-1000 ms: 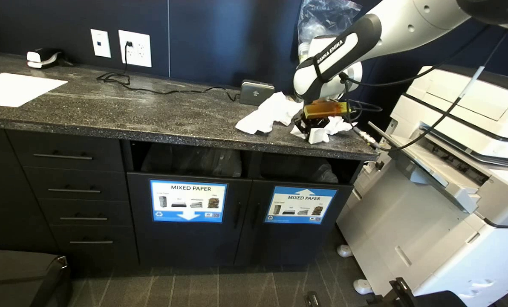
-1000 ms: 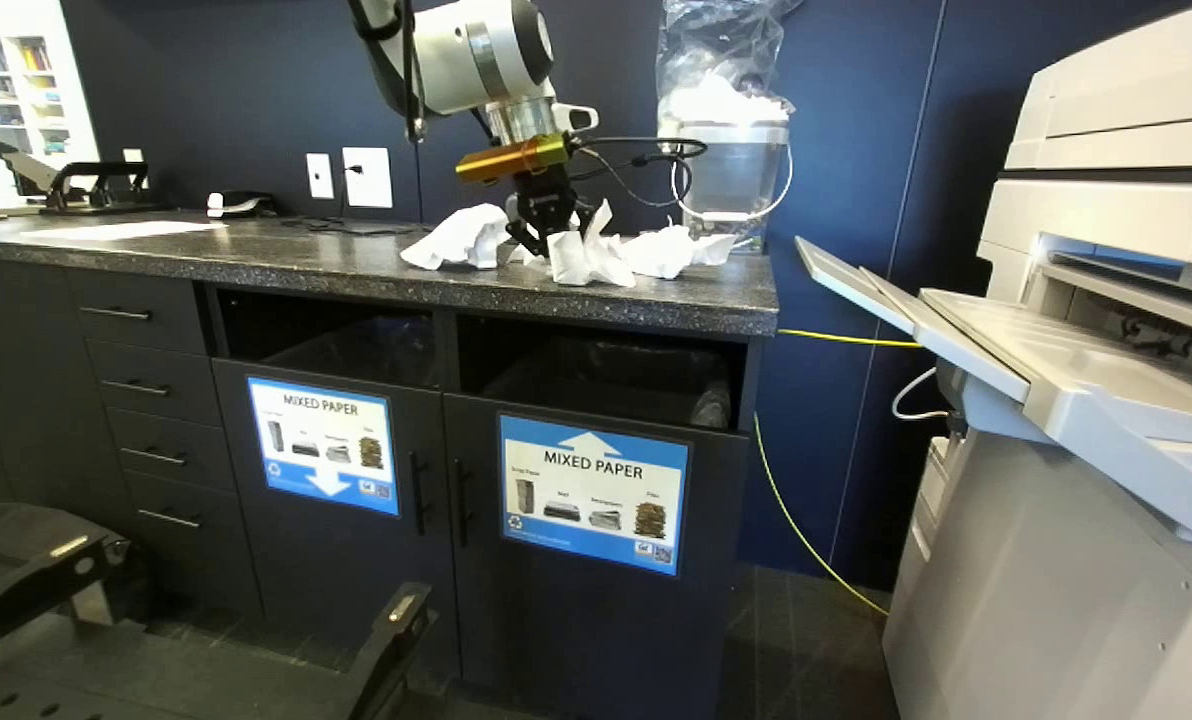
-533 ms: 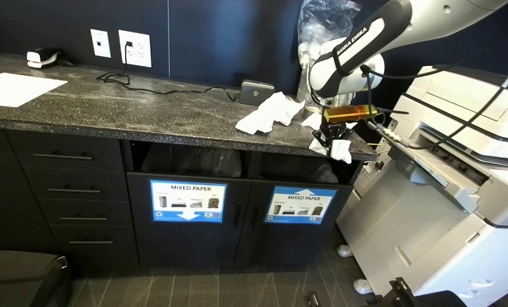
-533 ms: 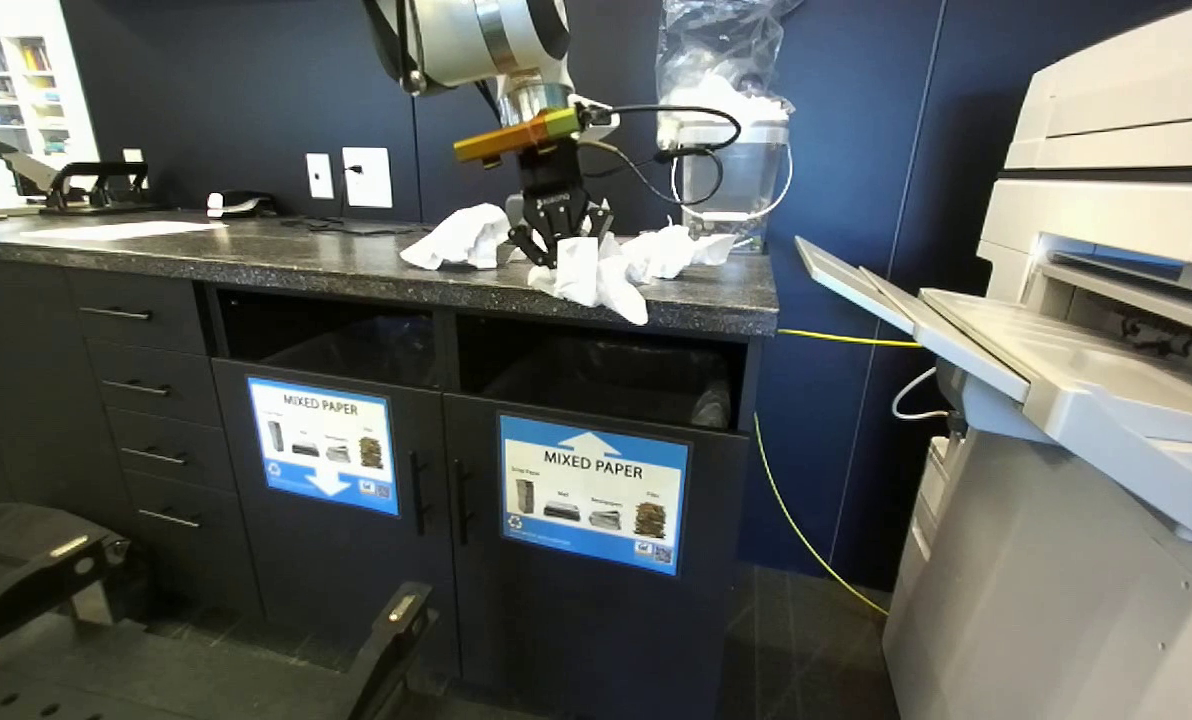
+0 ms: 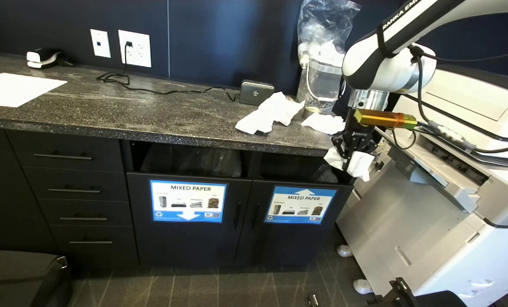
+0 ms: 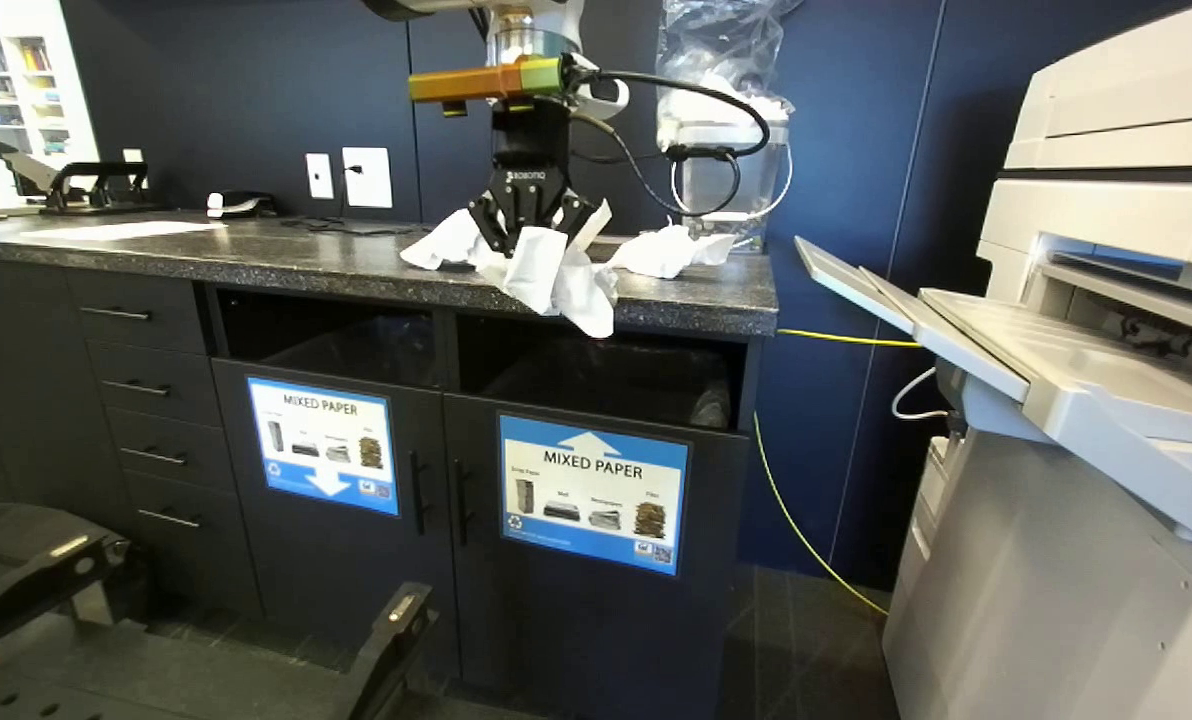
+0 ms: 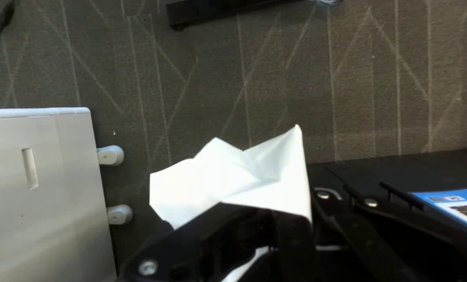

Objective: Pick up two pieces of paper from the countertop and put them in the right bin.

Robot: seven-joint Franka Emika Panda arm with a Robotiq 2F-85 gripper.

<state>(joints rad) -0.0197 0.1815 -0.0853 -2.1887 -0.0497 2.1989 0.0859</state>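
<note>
Rumpled white paper (image 5: 359,164) is pinched in the black Robotiq gripper (image 5: 347,163) in an exterior view, the jaws clenched on it and its ends sticking out on both sides. It hangs in front of the end of the dark speckled countertop (image 5: 160,110), with the beige copier (image 5: 411,204) beyond. A broader rumpled sheet (image 5: 271,113) and a smaller rumpled sheet (image 5: 323,123) lie near each other on the countertop; a small dark box (image 5: 256,92) stands just behind the broader one, and a flat white sheet (image 5: 19,89) lies well apart toward the opposite end. Underneath, the left bin (image 5: 186,243) and the right bin (image 5: 288,243) each bear a blue-edged MIXED PAPER label (image 5: 188,201), its arrow pointing down on the left, up on the right. Also in an exterior view, a plastic-wrapped container (image 6: 731,160) is behind the smaller sheet, and a yellow cable (image 6: 846,339) runs from the countertop's end toward the copier; the pinched paper dangles past the countertop's front edge, its lowest tip showing against the dark slot (image 6: 611,382) of the right bin. In the wrist view, the paper juts beyond the dark jaws over patterned carpet (image 7: 202,98), two copier casters (image 7: 110,155) to the left, black cabinet fronts (image 7: 406,172) to the right.
</note>
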